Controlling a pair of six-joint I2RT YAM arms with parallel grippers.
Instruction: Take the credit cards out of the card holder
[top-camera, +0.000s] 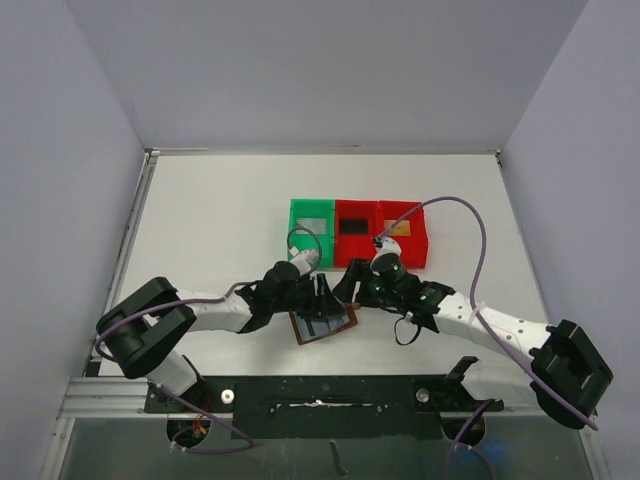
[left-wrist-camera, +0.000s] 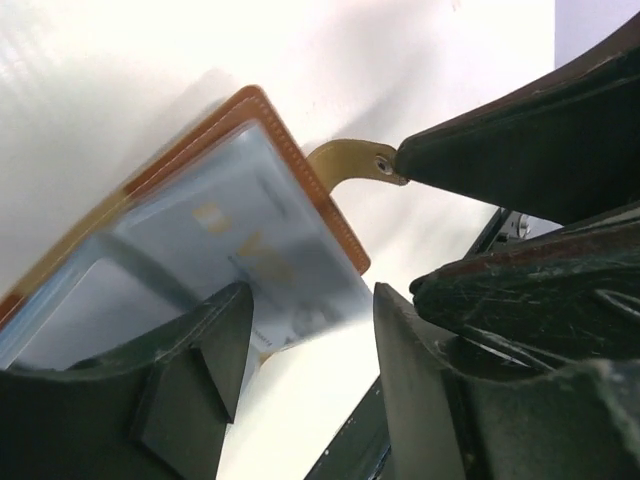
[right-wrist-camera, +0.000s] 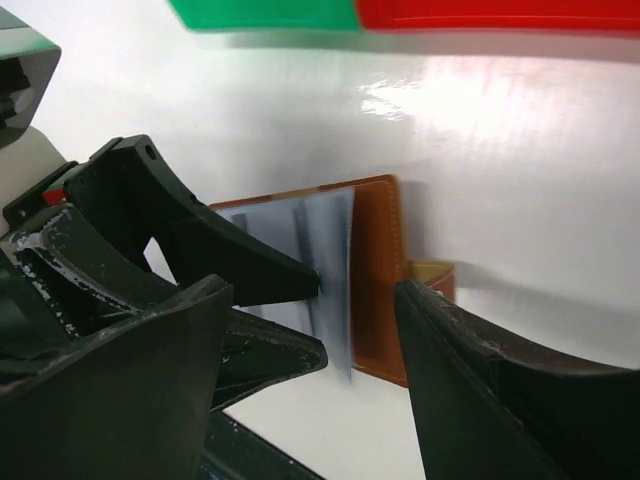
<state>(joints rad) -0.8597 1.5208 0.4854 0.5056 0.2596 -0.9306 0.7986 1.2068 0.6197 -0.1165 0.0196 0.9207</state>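
Note:
The brown card holder (top-camera: 322, 326) lies open on the table, grey-blue lining up. From its pocket sticks a pale credit card (left-wrist-camera: 262, 262) with a gold chip; its loose corner lies by one finger of my left gripper (left-wrist-camera: 312, 300). That gripper is open over the holder (left-wrist-camera: 250, 110), with nothing pinched. My right gripper (right-wrist-camera: 315, 300) is open too, straddling the holder's brown edge (right-wrist-camera: 375, 270), with one finger (left-wrist-camera: 500, 150) at the little tab (left-wrist-camera: 350, 160). From above, both grippers (top-camera: 322, 298) (top-camera: 350, 290) meet over the holder.
Behind the holder stands a row of trays. The green one (top-camera: 297, 212) holds a grey card (top-camera: 312, 226), the middle red one (top-camera: 340, 212) a black card (top-camera: 353, 227), and the right red one (top-camera: 418, 240) a golden-orange card (top-camera: 397, 228). White table (top-camera: 200, 230) lies around.

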